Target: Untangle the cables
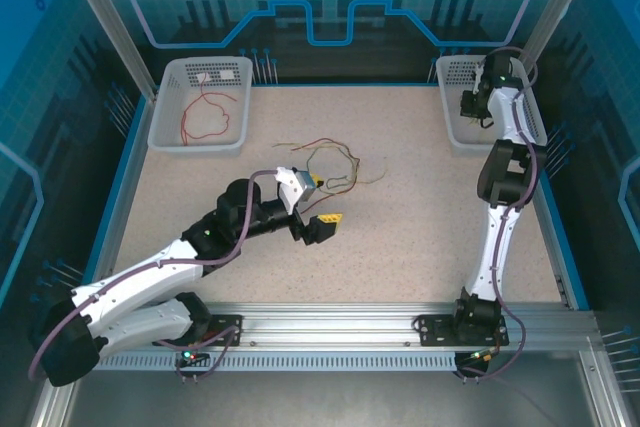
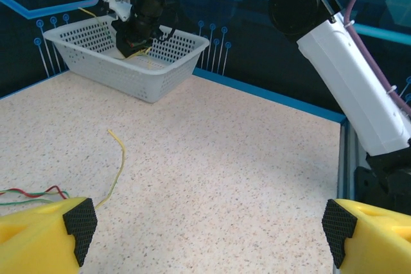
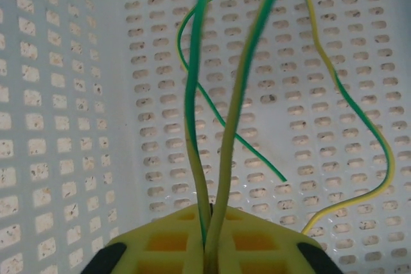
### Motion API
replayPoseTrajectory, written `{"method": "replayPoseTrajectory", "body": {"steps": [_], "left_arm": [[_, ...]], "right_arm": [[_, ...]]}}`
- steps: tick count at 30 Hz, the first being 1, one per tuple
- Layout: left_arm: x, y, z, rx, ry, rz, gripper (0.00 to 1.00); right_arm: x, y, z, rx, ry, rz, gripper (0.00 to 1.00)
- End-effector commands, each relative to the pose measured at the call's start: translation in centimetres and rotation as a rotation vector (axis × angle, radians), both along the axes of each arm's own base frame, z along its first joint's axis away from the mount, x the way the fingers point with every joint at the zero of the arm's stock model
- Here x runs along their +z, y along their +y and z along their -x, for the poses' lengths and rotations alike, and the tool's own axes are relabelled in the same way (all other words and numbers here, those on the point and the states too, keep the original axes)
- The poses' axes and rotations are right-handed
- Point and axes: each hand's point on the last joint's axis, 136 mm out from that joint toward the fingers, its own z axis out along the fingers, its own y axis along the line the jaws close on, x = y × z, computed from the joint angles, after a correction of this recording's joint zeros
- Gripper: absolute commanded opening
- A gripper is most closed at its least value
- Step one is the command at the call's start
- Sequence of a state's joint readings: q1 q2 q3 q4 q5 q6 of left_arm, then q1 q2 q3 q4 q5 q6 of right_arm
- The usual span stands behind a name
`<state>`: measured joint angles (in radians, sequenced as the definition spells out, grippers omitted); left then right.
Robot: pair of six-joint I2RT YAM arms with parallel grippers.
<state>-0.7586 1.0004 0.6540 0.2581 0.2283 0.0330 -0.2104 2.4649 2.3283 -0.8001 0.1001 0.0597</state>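
The left hand hovered over the speckled bench with its yellow fingers spread wide apart; just beyond it a loose tangle of red and olive cables lay on the middle of the bench; one yellow strand trailed away from the tangle on its own; at the far edge, a red wire lay curled in the left basket; in the right basket the right hand was pinching a green-and-yellow wire, whose loops ran across the perforated floor.
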Motion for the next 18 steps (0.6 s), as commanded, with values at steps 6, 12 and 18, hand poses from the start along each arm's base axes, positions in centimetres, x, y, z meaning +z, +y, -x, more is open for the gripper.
{"method": "replayPoseTrajectory", "body": {"steps": [6, 12, 18], "left_arm": [[0.0, 0.2, -0.2, 0.02, -0.027, -0.033, 0.95], [-0.1, 0.4, -0.3, 0.031, -0.032, -0.036, 0.96], [0.6, 0.8, -0.5, 0.058, -0.048, -0.022, 0.96]], "right_arm": [[0.4, -1.6, 0.6, -0.055, 0.031, 0.041, 0.53], [3.9, -1.8, 1.3, -0.073, -0.026, 0.058, 0.54], [9.8, -0.6, 2.7, -0.073, -0.131, 0.034, 0.55]]}}
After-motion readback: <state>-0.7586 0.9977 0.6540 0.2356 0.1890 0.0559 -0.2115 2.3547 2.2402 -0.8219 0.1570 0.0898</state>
